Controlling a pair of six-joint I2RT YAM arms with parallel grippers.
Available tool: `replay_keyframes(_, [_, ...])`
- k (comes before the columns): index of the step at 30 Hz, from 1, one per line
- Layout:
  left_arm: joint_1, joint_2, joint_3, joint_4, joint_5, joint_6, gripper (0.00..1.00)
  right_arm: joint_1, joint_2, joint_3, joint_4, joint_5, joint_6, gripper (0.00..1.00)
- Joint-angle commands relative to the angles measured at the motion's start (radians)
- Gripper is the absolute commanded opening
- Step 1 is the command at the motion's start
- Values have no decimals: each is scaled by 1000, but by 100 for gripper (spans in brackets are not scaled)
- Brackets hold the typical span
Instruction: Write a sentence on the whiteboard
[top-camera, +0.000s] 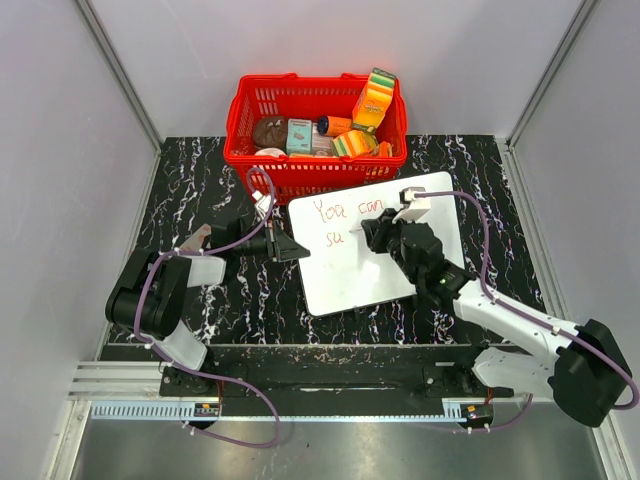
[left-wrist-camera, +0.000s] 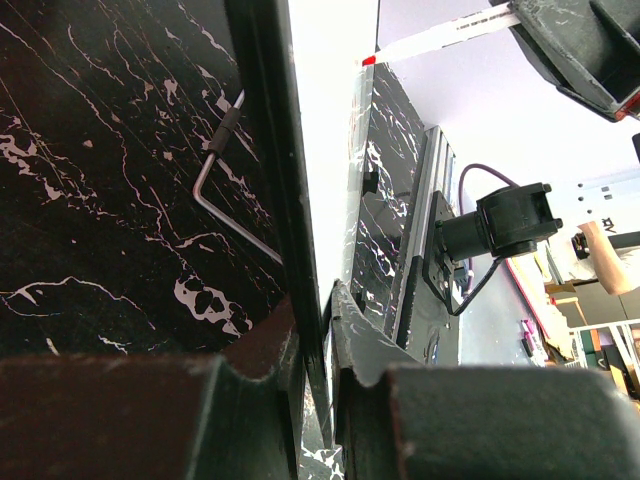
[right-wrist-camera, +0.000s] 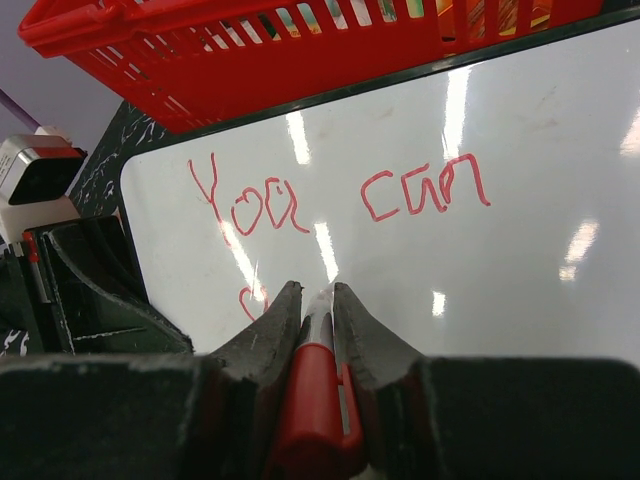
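Observation:
The whiteboard (top-camera: 385, 265) is held tilted over the black marbled table, turned slightly. The sentence (top-camera: 345, 210) in red reads "You can" on the upper line, with "su" (top-camera: 335, 237) below it. My right gripper (top-camera: 372, 232) is shut on a red marker (right-wrist-camera: 315, 400), whose tip touches the board (right-wrist-camera: 520, 280) just right of the second line's letters. "You can" (right-wrist-camera: 250, 205) shows ahead of the tip. My left gripper (top-camera: 292, 245) is shut on the board's left edge. In the left wrist view (left-wrist-camera: 325, 310) it pinches the board (left-wrist-camera: 335, 120), which is seen edge-on.
A red basket (top-camera: 315, 130) full of groceries stands right behind the board, almost touching its far edge, and also shows in the right wrist view (right-wrist-camera: 250, 60). A bent metal wire (left-wrist-camera: 215, 190) lies on the table beside the board. Grey walls enclose the table.

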Motion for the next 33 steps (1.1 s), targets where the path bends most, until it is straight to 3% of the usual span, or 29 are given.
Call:
replay_keyframes(1, [-18, 5, 11, 46, -3, 86, 0, 8, 23, 47, 57, 28, -14, 0])
replay_keyframes(33, [-18, 5, 11, 46, -5, 84, 0, 8, -21, -21, -31, -52, 14, 0])
